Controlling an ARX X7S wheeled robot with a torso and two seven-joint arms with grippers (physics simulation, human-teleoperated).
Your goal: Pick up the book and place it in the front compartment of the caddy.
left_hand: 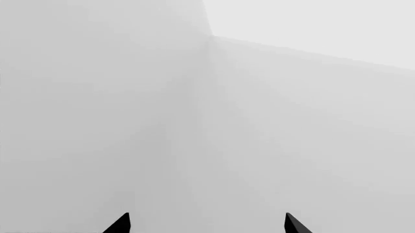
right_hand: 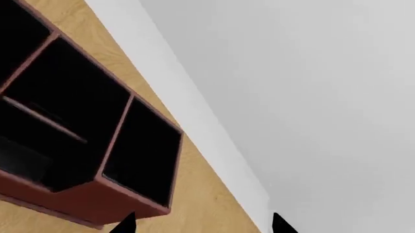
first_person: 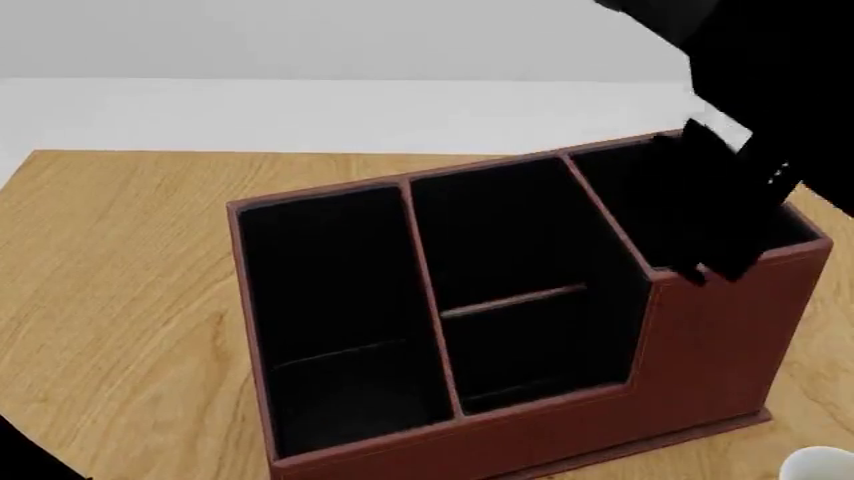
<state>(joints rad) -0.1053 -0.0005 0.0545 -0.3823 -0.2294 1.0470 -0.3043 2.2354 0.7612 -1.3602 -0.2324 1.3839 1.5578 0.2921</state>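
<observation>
The red-brown caddy (first_person: 707,350) stands on the wooden table, its black pockets open upward. Its front compartment (first_person: 534,345), behind the stepped-down low wall, holds a thin brown divider bar (first_person: 514,299). The caddy also shows in the right wrist view (right_hand: 77,199). No book shows in any view. My right gripper (right_hand: 201,225) is open and empty; in the head view the black arm (first_person: 727,215) hangs over the caddy's tall right pocket. My left gripper (left_hand: 207,224) is open and empty, facing only blank grey walls; only a dark sliver of my left arm shows in the head view, at the bottom left corner.
The wooden table (first_person: 120,300) extends left of and behind the caddy, with its far edge against a white floor strip and grey wall. A white mug's rim (first_person: 823,465) shows at the bottom right corner, beside the caddy's base.
</observation>
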